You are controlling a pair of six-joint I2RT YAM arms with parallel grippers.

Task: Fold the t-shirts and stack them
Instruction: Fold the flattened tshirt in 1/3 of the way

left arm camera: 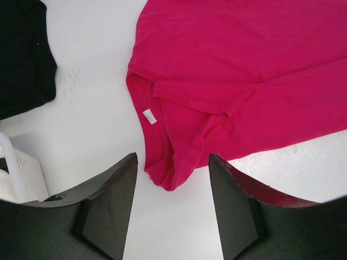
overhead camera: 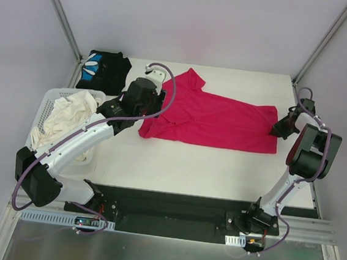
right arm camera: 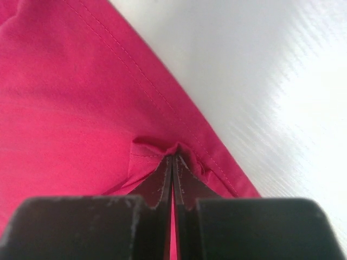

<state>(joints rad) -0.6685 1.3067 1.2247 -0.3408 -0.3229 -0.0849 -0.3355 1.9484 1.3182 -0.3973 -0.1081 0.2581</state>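
Right hand [right arm camera: 173, 156] is clamped shut on a pinch of the magenta t-shirt [overhead camera: 217, 119] near its hem corner, at the right end of the table [overhead camera: 188, 165]. Left hand [left arm camera: 172, 155] is held open over the shirt's collar end, nothing gripped. The shirt is spread flat across the table. The black t-shirt [overhead camera: 105, 68] is seen at the far left corner, just beyond the white lattice basket [overhead camera: 46, 100].

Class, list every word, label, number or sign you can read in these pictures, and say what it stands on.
No text can be read anywhere.
The white neck label on the magenta-red t-shirt: too small to read.
The blue-and-white print on the black t-shirt: no legible letters.
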